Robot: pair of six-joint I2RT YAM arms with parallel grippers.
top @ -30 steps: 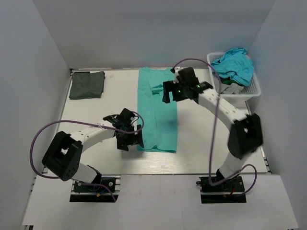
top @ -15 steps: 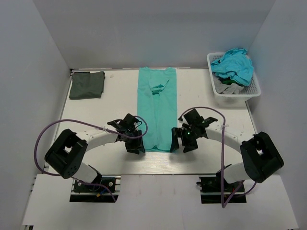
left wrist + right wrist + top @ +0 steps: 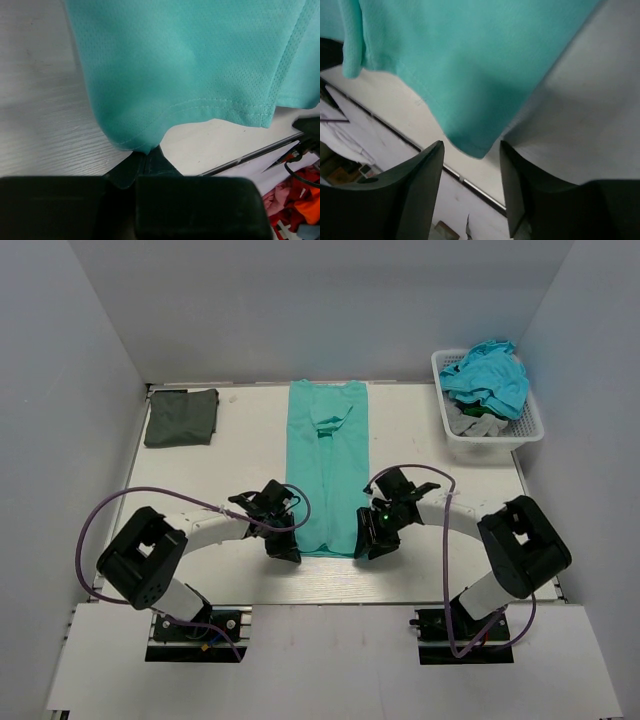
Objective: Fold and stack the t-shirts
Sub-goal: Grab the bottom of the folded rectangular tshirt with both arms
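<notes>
A teal-green t-shirt (image 3: 328,475) lies as a long folded strip down the middle of the table. My left gripper (image 3: 287,548) sits at its near left corner, and in the left wrist view the gripper (image 3: 146,155) is shut on the hem corner of the shirt (image 3: 190,65). My right gripper (image 3: 366,545) is at the near right corner. In the right wrist view the gripper (image 3: 471,146) is open, with the corner of the shirt (image 3: 470,60) between its two fingers and touching neither. A dark grey-green t-shirt (image 3: 181,417) lies folded at the far left.
A white lattice basket (image 3: 527,430) stands at the far right, holding a turquoise-blue t-shirt (image 3: 487,375) and a grey one (image 3: 475,420). The table's near edge runs just to the near side of both grippers. Grey walls enclose the table on three sides.
My left gripper has shut on the near left hem corner. My right arm has swung from the shirt's far end to its near right corner, and its jaws have narrowed.
</notes>
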